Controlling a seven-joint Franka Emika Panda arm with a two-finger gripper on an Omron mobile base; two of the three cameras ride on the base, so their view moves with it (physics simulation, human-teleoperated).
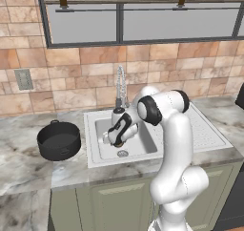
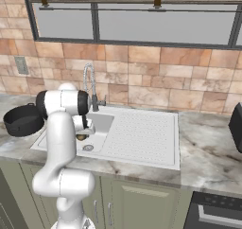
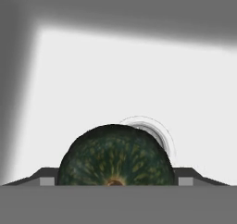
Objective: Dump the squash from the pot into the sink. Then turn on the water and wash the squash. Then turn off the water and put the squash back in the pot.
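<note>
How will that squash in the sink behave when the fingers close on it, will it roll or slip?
The squash looks round and smooth, so it may well roll on the sink's flat floor if nudged. It seems firm, likely stiff rather than squashy. Its curved skin could slip between the fingers unless gripped across the middle.

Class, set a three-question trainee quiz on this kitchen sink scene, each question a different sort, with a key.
1. True or false: the squash lies in the sink.
2. The pot stands: A) on the counter beside the sink, B) in the basin, C) on the drainboard.
3. Fill in: the gripper jaws stand ___ on either side of the squash.

Key: 1 true; 2 A; 3 open.
</note>
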